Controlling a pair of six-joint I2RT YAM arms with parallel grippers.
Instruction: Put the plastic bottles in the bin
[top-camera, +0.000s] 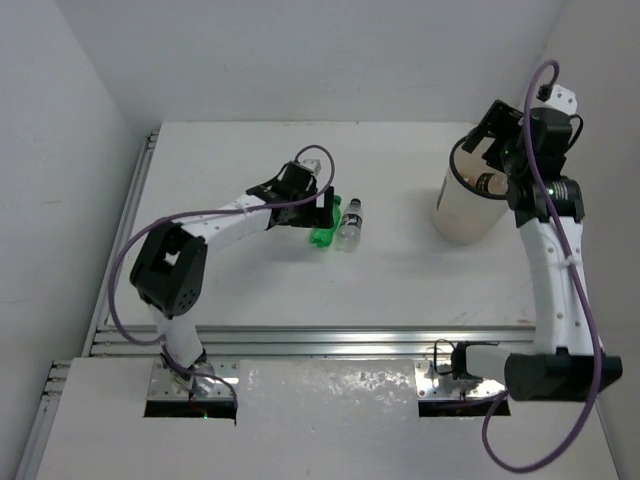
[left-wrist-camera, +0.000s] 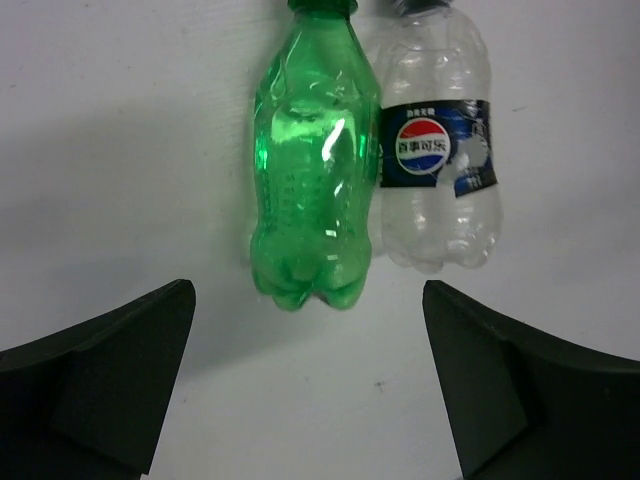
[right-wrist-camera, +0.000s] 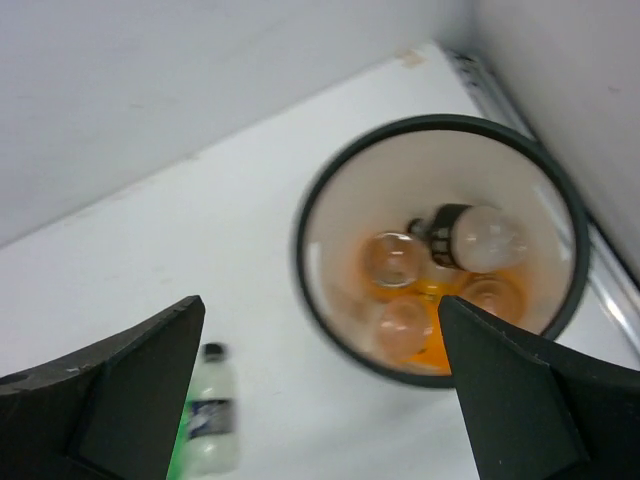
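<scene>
Clear bottle (left-wrist-camera: 440, 150) blocks rt of green bottle (left-wrist-camera: 315, 170); left free.

The green bottle (left-wrist-camera: 315, 170) is glossy, translucent plastic, ribbed and catching bright highlights. The clear bottle (left-wrist-camera: 437, 215) touching it is thin, shiny, dimpled plastic with a glossy printed label (left-wrist-camera: 440, 145). The desk (top-camera: 250, 290) is smooth matt white, and ribbed bare-metal rails (top-camera: 330, 340) line its near edge. The bin (top-camera: 460, 215) has a smooth off-white wall. The left gripper (left-wrist-camera: 308, 300) has matt black fingers (left-wrist-camera: 100, 390).

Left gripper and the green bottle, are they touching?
Apart. The left wrist view shows bare table between the green bottle and each finger of the open left gripper; neither finger reaches it.
</scene>
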